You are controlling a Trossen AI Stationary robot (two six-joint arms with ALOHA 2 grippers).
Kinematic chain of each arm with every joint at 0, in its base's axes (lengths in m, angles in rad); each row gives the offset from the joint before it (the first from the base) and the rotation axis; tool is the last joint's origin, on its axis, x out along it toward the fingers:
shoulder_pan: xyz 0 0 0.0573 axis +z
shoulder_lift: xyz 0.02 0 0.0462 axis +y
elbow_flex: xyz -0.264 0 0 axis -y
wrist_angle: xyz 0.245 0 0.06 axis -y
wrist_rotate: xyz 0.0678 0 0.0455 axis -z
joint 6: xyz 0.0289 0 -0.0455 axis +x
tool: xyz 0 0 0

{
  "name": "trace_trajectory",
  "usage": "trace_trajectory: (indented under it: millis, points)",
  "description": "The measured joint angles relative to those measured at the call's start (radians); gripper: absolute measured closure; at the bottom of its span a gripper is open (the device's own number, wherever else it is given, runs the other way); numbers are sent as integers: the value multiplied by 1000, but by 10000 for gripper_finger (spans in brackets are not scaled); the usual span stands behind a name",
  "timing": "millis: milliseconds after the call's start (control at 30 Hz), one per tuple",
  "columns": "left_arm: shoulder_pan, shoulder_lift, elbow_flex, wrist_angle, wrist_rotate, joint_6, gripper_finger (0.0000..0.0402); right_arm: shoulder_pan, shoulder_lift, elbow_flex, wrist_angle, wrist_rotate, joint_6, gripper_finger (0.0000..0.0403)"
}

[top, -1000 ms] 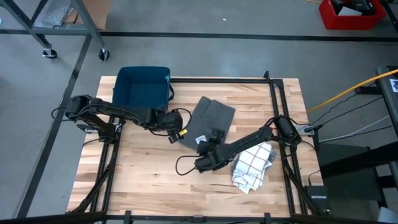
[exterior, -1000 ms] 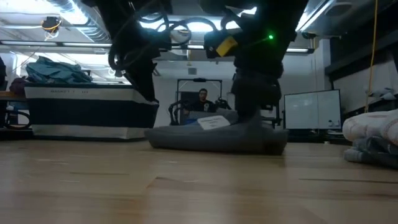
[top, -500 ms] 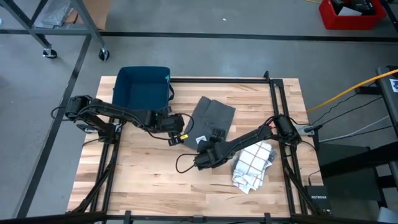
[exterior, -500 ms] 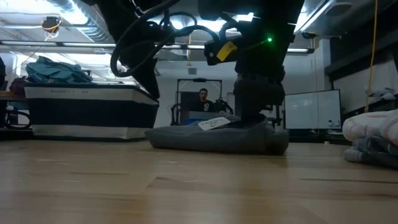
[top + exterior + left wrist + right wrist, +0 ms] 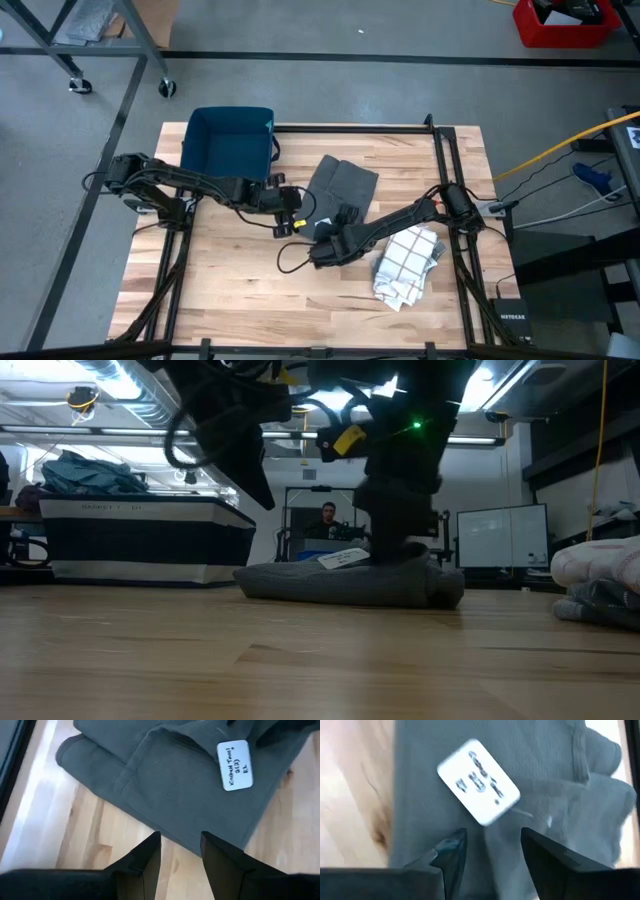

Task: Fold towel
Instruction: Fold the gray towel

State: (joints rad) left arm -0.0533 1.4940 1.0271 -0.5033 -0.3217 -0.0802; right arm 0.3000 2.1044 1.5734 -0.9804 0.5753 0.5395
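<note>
Towel (image 5: 338, 195) folded | both jaws parted at near edge

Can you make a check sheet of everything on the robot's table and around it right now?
Surface: wooden table, light planks.
Job's things: grey towel, folded, flat mid-table, white tag on it.
Clutter: blue bin at far left corner; checked cloth, crumpled, on the right.
Grippers: left gripper jaws open, empty, at the towel's edge; right gripper jaws apart over the tag, holding nothing.
Cables: yellow cable hanging from above at right.
Surroundings: person behind the table; red crate on the floor.
</note>
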Motion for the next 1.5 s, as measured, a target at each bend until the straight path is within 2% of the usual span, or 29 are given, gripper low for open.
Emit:
trace_trajectory:
  millis: [300, 700, 833, 967, 1067, 1267, 1500]
  points:
    - [-19, 0, 0, 0, 1, -16, 273, -6, 11, 2, 163, -2, -157, 221]
    - [-19, 1, 0, 0, 1, -24, 273, -87, 27, 1, 158, -19, -180, 226]
    - [-19, 1, 0, 0, 1, -24, 273, -117, 27, 1, 141, -19, -180, 268]
    - [-19, 1, 0, -2, 1, -24, 273, -126, 27, 1, 118, -27, -179, 345]
    - [-19, 1, 0, -3, 1, -24, 273, -124, 27, 1, 76, -19, -171, 393]
    - [-19, 1, 0, -5, 1, -24, 273, -124, 27, 1, -96, 8, 7, 364]
    - [-19, 1, 0, -5, 1, -24, 273, -124, 27, 1, -362, 18, 152, 366]
